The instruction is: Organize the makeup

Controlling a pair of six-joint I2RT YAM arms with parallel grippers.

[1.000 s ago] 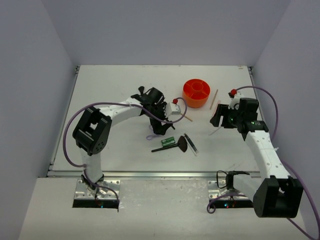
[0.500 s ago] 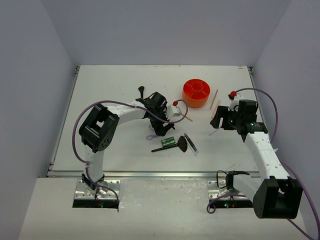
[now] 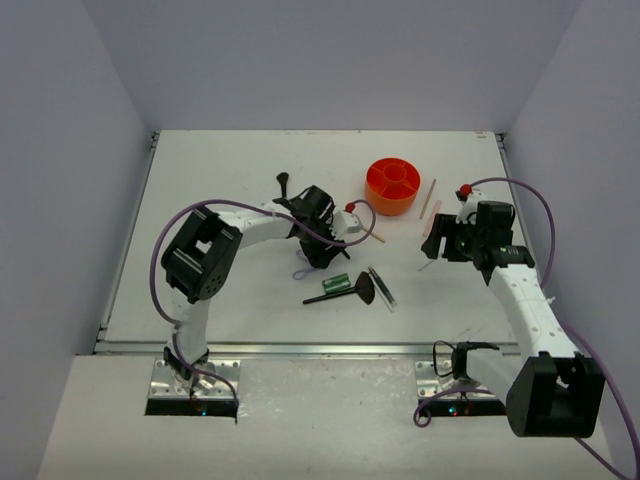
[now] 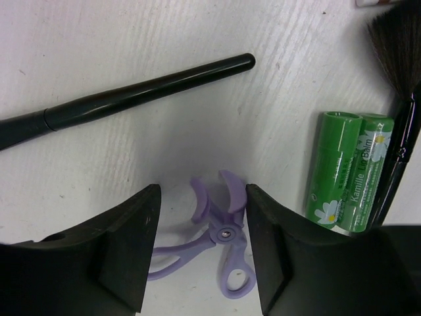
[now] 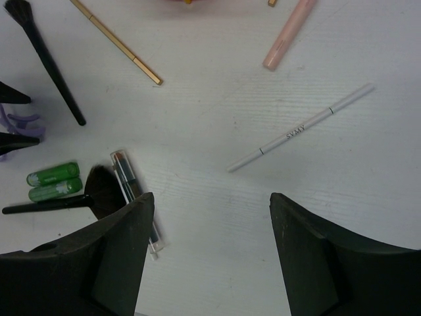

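Lilac curler (image 4: 225, 234) under spread left tool (image 4: 200, 201) | green tubes (image 4: 334, 168) beside | black brush (image 4: 131, 95) beyond

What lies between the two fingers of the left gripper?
The lilac eyelash curler lies there on the table, and the left gripper stands open on either side of it. The left wrist view shows this.

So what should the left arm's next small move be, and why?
Probably close the left gripper on the lilac curler. Its jaws stand open and empty, and the curler lies flat on the table between the fingers, apart from the green tubes and the black brush.
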